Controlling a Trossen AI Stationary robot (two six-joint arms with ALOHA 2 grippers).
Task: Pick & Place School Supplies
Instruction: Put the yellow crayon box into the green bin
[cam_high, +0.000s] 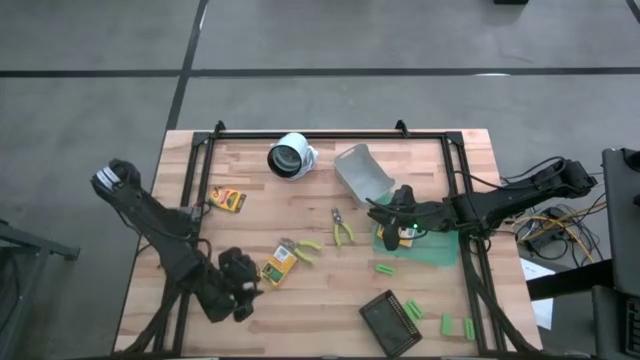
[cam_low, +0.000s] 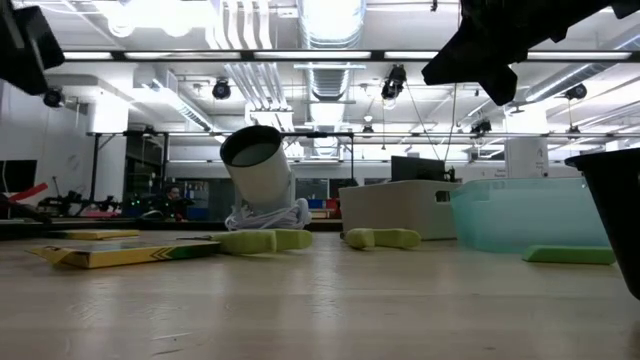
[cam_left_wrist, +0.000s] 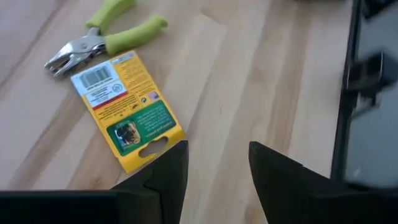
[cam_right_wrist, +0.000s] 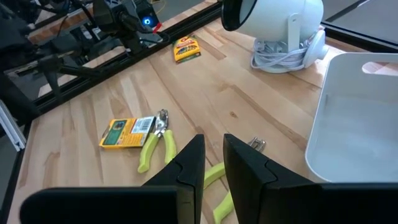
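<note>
A yellow pack (cam_high: 278, 267) (cam_left_wrist: 127, 106) lies flat on the wooden table beside a yellow-handled tool (cam_high: 305, 250) (cam_left_wrist: 102, 40). My left gripper (cam_high: 240, 285) (cam_left_wrist: 217, 155) stands open just on the near-left side of that pack, with nothing between its fingers. A second pack (cam_high: 228, 199) lies at the far left, and a second tool (cam_high: 342, 228) at mid-table. Several green blocks (cam_high: 385, 268) lie at the near right. My right gripper (cam_high: 378, 208) (cam_right_wrist: 212, 146) waits above the green bin's (cam_high: 435, 252) left end, its fingers a narrow gap apart and empty. A yellow thing (cam_high: 405, 237) shows in the bin under that arm.
A white round lamp-like device (cam_high: 292, 157) lies at the far middle, with a grey bin (cam_high: 362, 172) to its right. A dark tray (cam_high: 388, 318) sits near the front edge. A black frame (cam_high: 190, 180) runs around the table top.
</note>
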